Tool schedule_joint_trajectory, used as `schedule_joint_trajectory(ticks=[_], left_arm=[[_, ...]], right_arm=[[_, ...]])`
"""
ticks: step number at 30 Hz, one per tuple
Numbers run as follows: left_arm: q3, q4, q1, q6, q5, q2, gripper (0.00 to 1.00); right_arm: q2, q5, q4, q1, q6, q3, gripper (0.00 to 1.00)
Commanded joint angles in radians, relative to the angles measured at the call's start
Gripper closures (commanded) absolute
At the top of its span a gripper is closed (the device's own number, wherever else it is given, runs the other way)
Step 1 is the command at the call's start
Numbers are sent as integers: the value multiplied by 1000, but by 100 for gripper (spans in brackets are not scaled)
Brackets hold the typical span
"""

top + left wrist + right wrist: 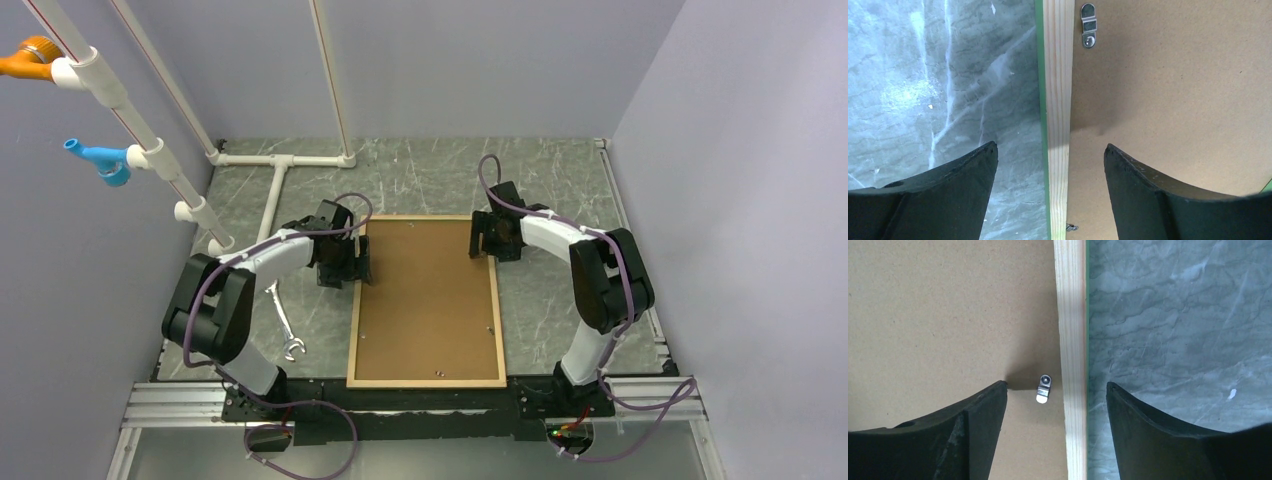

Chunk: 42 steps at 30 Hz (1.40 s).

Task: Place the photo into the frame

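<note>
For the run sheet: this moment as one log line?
frame: back up, backing board in place | left gripper: open, straddling left rail | right gripper: open, straddling right rail | photo: unseen

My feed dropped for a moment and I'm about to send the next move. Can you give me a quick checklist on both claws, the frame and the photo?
1. Left claw open, astride the left rail of the frame without gripping it: ok.
2. Right claw open, astride the right rail: ok.
3. Frame lying flat, tan wood face up: ok.
4. Brown backing board lying within the frame: ok.
5. Photo in place under the board: cannot tell, no photo shows.
6. Wrench lying left of the frame, apart from it: ok.
</note>
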Motion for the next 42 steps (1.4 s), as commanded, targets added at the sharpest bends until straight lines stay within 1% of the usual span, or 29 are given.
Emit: schedule_joint_trajectory(ticks=[1, 3, 6, 12, 14, 15, 21, 23, 24, 25, 26, 28, 30, 34, 36, 42], left_arm=[[28, 15, 2, 25, 24, 18, 19], [25, 17, 2, 25, 23, 21, 19], [22, 17, 3, 24, 20, 21, 19], [20, 13, 2, 17, 17, 13, 19], [20, 16, 2, 17, 20, 11, 20], [20, 17, 2, 17, 21, 11, 20], [20, 23, 2, 15, 26, 12, 20], [25, 22, 5, 19, 28, 14, 20], [29, 20, 8, 22, 31, 14, 20], [34, 23, 12, 24, 38, 16, 19], [37, 23, 21, 26, 50, 16, 19], [43, 28, 46, 28, 79, 15, 19], [53, 31, 79, 30, 104, 12, 19], [87, 37, 126, 23, 121, 20, 19], [117, 32, 134, 22, 113, 39, 19], [225, 16, 134, 22, 46, 125, 24]], right_arm=[[-3, 5, -14, -4, -14, 14, 31], [-4, -19, -9, -4, -9, 6, 38], [7, -16, -10, -3, -10, 6, 49], [4, 18, -27, -4, -15, 7, 86], [-6, 41, -30, -4, -20, 3, 96], [-8, 48, -31, -4, -22, 2, 100], [-28, 67, -33, -2, -36, -5, 100], [-46, 48, -26, -2, -36, -11, 100], [-59, 31, -18, -2, -33, -16, 88], [-75, 16, -9, -4, -30, -23, 69], [-94, 7, 2, -4, -26, -30, 54], [-133, -44, 23, -7, -12, -41, 36], [-168, -86, 49, -14, 11, -56, 21], [-215, -178, 98, -30, 52, -92, 3], [-231, -204, 123, -32, 68, -117, 1], [-242, -240, 149, -36, 93, -173, 0]])
